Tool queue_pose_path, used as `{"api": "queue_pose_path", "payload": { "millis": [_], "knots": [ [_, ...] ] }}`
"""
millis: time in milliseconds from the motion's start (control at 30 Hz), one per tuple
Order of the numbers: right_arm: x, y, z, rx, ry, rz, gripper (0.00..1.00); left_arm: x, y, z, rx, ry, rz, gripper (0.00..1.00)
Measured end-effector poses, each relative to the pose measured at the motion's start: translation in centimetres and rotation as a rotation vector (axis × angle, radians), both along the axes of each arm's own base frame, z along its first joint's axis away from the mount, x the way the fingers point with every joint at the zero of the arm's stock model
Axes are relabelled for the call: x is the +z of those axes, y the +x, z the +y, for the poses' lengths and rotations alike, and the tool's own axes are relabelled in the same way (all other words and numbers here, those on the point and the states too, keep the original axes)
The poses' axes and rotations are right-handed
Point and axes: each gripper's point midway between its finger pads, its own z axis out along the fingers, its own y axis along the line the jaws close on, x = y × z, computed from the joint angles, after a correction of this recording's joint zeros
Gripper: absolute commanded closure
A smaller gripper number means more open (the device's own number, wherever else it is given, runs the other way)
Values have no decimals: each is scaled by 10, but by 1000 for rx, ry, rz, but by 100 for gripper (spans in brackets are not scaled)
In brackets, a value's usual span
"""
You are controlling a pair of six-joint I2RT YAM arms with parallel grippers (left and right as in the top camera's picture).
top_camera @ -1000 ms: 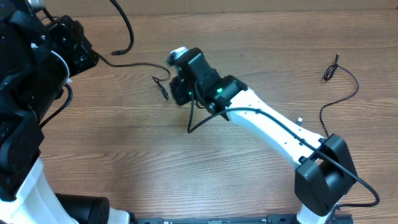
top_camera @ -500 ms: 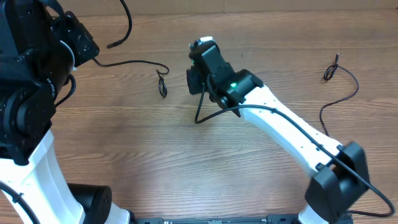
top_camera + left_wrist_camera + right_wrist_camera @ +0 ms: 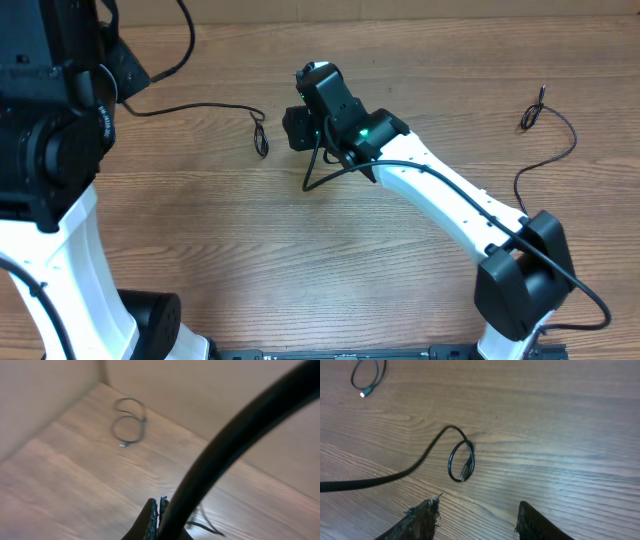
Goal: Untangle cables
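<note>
The fingers of the right gripper (image 3: 479,510) are spread apart with nothing between them. They are poised over the table (image 3: 560,435), just short of the small closed loop at the plug end of the looped cable (image 3: 461,462). The fingers of the left gripper (image 3: 156,517) are pressed together, and a blurred black strand rises from them. This strand is judged to be the same looped cable, pinched and lifted, although the contact point is not resolved. A second cable (image 3: 548,130) lies well apart at the right side of the table. 2 faults are foreseen. If the left arm draws the strand taut, the loop may be pulled into a tight knot. If the right fingers are closed too high, the thin cord may be missed or flicked aside. In the overhead view the left gripper is hidden by its own arm. The right fingertips are in view above the lower frame edge. A pale-tipped strand (image 3: 367,380) is cropped at the upper left, and it cannot be told which cable it belongs to.
</note>
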Motion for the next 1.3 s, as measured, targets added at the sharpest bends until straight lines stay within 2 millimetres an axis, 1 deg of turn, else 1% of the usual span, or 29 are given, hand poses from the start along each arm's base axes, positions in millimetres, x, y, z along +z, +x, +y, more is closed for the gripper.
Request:
{"api": "queue_pose_path", "payload": {
  "millis": [133, 267, 367, 433, 467, 567, 633, 667, 800, 833, 933, 1067, 1133, 1267, 1300],
  "knots": [
    [-13, 2, 10, 18, 25, 24, 48, -17, 3, 11, 53, 55, 73, 96],
    [-32, 1, 16, 35, 28, 65, 48, -52, 10, 15, 62, 66, 203, 96],
    [-39, -4, 20, 60, 44, 104, 48, -83, 18, 10, 34, 29, 302, 96],
    [-38, -4, 20, 67, 57, 116, 48, -99, 23, 2, 0, -10, 351, 96],
    [-35, -1, 18, 65, 68, 117, 48, -108, 26, -3, -21, -37, 375, 96],
    [-24, 16, 5, 26, 100, 110, 48, -115, 30, -9, -44, -63, 396, 96],
    [-21, 30, -10, -15, 123, 113, 48, -115, 30, -8, -44, -63, 396, 96],
    [-21, 37, -20, -37, 134, 119, 48, -115, 30, -9, -44, -63, 396, 96],
    [-28, 53, -47, -93, 153, 148, 50, -117, 30, -14, -74, -84, 403, 96],
    [-32, 55, -52, -104, 148, 159, 53, -119, 30, -18, -91, -97, 409, 96],
    [-43, 54, -55, -117, 130, 186, 53, -128, 29, -26, -126, -131, 440, 96],
    [-52, 51, -60, -146, 79, 197, 51, -153, 25, -38, -176, -180, 530, 96],
    [-57, 50, -69, -175, 38, 199, 49, -166, 22, -44, -200, -204, 576, 96],
    [-63, 54, -91, -243, -21, 201, 49, -188, 15, -65, -324, -274, 666, 96],
    [-63, 56, -95, -251, -21, 202, 49, -189, 14, -69, -348, -283, 674, 96]
  ]
}}
